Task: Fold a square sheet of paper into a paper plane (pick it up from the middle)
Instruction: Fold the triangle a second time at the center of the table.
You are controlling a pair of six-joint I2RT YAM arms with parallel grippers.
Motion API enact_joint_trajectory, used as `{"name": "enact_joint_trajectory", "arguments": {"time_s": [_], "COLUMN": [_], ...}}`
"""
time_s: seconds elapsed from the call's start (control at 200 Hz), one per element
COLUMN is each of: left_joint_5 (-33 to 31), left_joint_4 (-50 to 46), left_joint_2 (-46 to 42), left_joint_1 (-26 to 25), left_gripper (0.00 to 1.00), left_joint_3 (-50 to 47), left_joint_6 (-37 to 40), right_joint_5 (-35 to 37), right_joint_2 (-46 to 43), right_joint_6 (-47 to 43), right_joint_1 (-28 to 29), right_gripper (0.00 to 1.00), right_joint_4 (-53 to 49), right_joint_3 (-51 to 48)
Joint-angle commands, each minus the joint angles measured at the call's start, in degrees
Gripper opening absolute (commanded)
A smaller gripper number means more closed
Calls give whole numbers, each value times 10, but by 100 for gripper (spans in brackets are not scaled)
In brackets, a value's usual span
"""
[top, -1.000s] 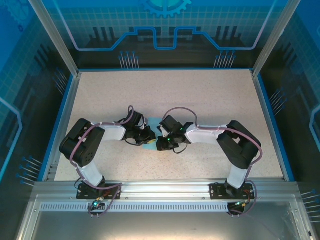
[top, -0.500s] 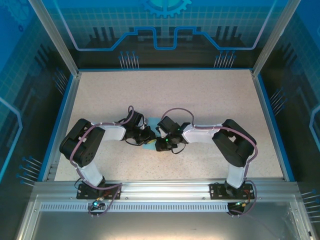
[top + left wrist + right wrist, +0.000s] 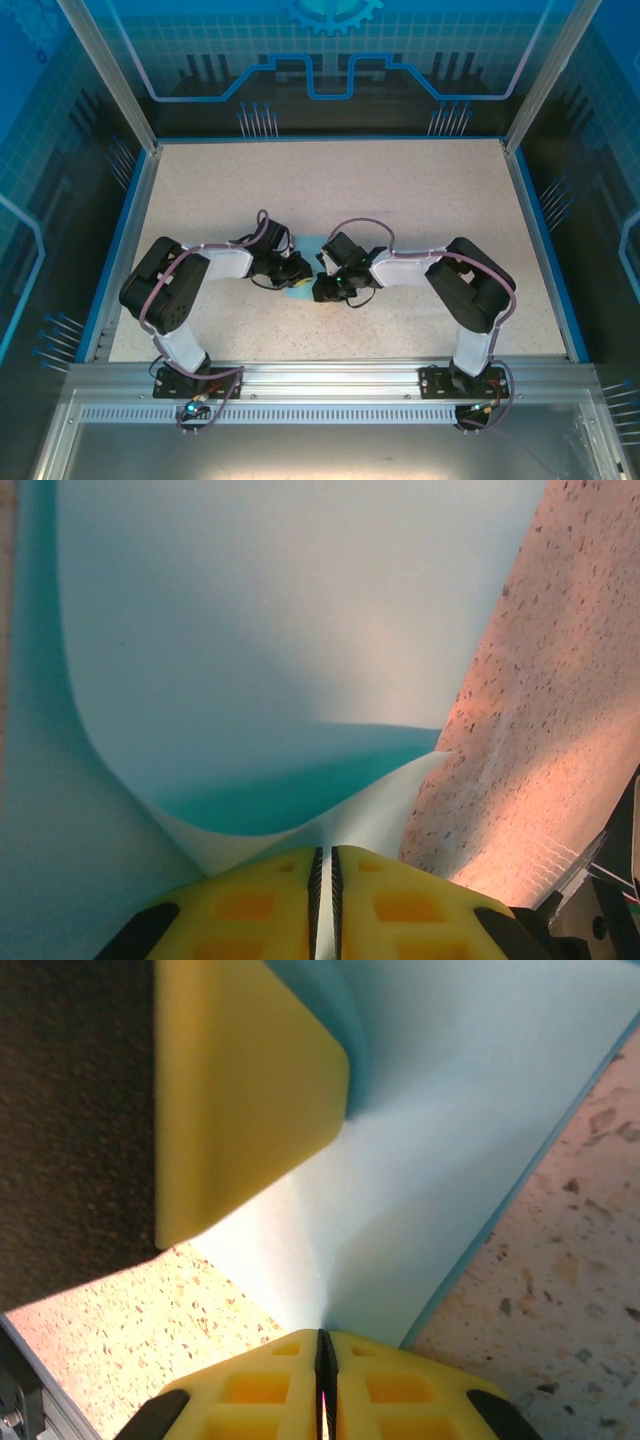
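Note:
The square sheet of paper (image 3: 298, 291) is light blue and lies mid-table, mostly hidden under both wrists. My left gripper (image 3: 297, 270) and right gripper (image 3: 322, 272) meet over it, tip to tip. In the left wrist view the paper (image 3: 280, 610) curls up off the table, and a fold of it runs into the narrow slit of my left gripper (image 3: 325, 852). In the right wrist view my right gripper (image 3: 325, 1336) is shut on a pinched ridge of the paper (image 3: 450, 1110). A yellow finger (image 3: 250, 1090) of the left gripper presses the sheet just ahead of it.
The speckled beige table (image 3: 400, 190) stretches wide behind and beside the arms. A blue rim (image 3: 535, 240) and glass walls enclose it. An aluminium rail (image 3: 330, 375) carrying both arm bases runs along the near edge.
The right arm's elbow has drawn in to the left but its wrist has stayed in place over the paper. The left arm has barely moved.

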Motion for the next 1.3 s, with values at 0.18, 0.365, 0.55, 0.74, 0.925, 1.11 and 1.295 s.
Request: {"name": "enact_joint_trajectory", "arguments": {"time_s": [0.18, 0.365, 0.55, 0.74, 0.925, 1.11, 1.295], "left_joint_5": [-44, -55, -90, -81, -44, -15, 4], "left_joint_4": [-30, -52, -89, -105, -87, -49, 18], "left_joint_2": [7, 22, 27, -9, -104, -164, -142], "left_joint_1": [48, 71, 90, 102, 93, 62, 35], "left_gripper": [13, 13, 12, 13, 16, 17, 15], "left_joint_3": [22, 47, 73, 94, 56, -9, -51], "left_joint_6": [46, 65, 88, 103, 87, 58, 29], "right_joint_5": [28, 33, 42, 31, 2, -24, -15], "right_joint_2": [49, 48, 45, 39, 22, -32, -58], "right_joint_6": [27, 27, 30, 33, 40, 21, -3], "right_joint_1": [-6, -6, -5, -4, -3, -4, -7], "right_gripper": [9, 9, 9, 10, 10, 14, 19], "right_joint_4": [-97, -108, -119, -103, -73, -47, -24], "right_joint_3": [-21, -19, -16, -13, -2, 19, 42]}}
